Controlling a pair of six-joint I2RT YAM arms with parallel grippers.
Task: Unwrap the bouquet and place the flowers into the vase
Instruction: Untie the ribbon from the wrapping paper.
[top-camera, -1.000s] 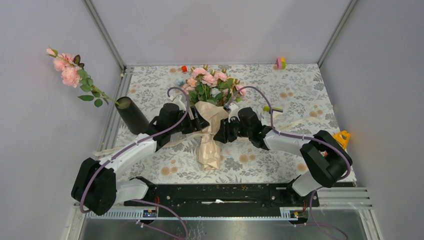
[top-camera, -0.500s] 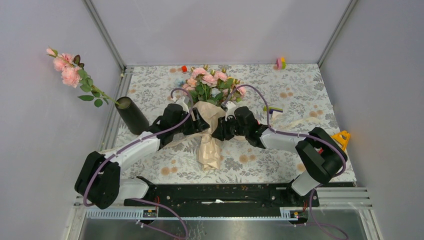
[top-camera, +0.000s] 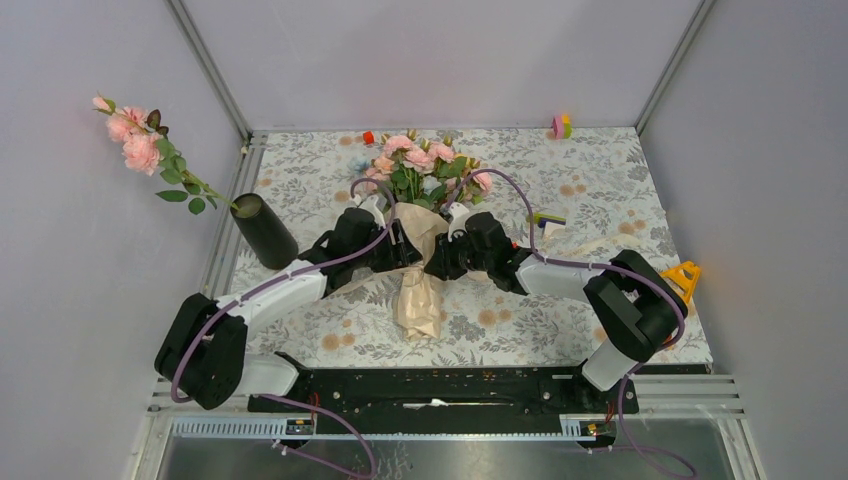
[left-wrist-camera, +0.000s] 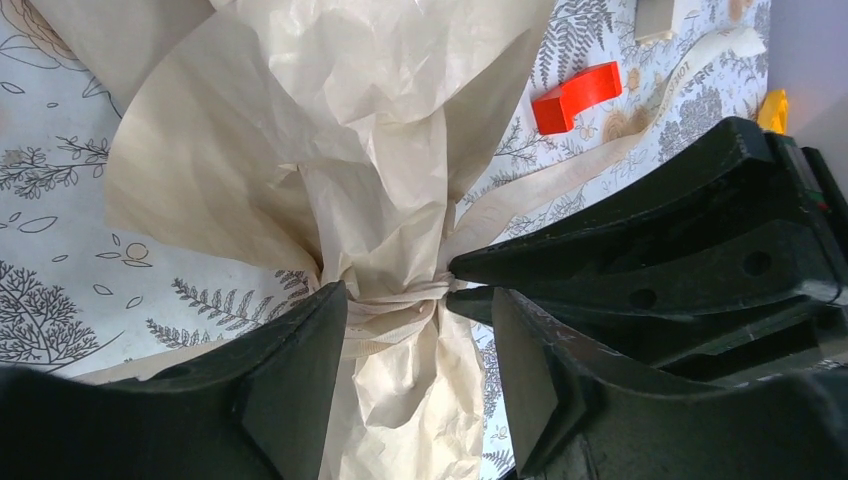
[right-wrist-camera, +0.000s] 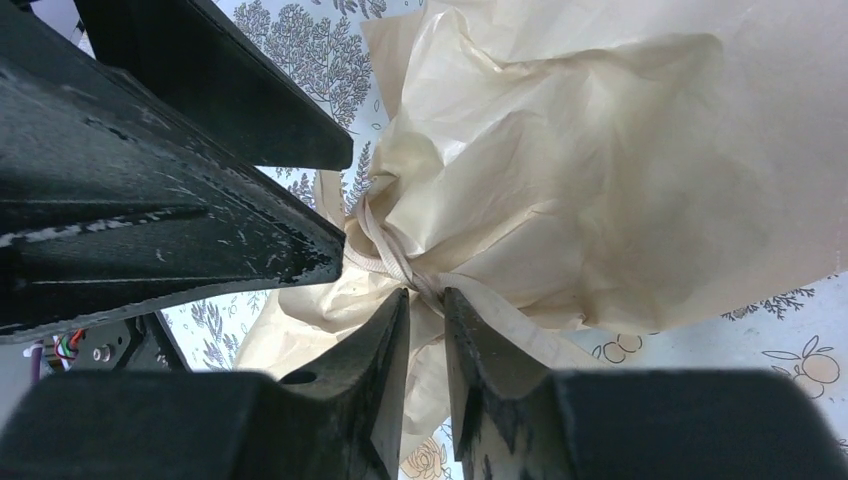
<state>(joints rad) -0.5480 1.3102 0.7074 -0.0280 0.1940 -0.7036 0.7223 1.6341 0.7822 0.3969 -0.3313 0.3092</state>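
Observation:
The bouquet (top-camera: 420, 275) lies mid-table, its flowers (top-camera: 420, 165) pointing to the back. Crinkled beige paper (left-wrist-camera: 330, 130) is pinched at a neck tied with cream ribbon (left-wrist-camera: 395, 300). My left gripper (left-wrist-camera: 418, 300) is open, its fingers on either side of that neck. My right gripper (right-wrist-camera: 427, 295) comes in from the opposite side. Its jaws stand a narrow gap apart with the tips right at the ribbon knot (right-wrist-camera: 385, 262). The black vase (top-camera: 263, 230) stands at the left edge, holding one pink flower stem (top-camera: 135, 140).
A red block (left-wrist-camera: 575, 95) and a loose ribbon tail (top-camera: 600, 243) lie right of the bouquet. A yellow toy (top-camera: 683, 275) sits at the right edge, with small coloured toys (top-camera: 561, 126) along the back wall. The two grippers' fingers nearly meet at the neck.
Both arms have crept further back and inward toward the bouquet's neck. Both pairs of jaws have narrowed, the right more than the left.

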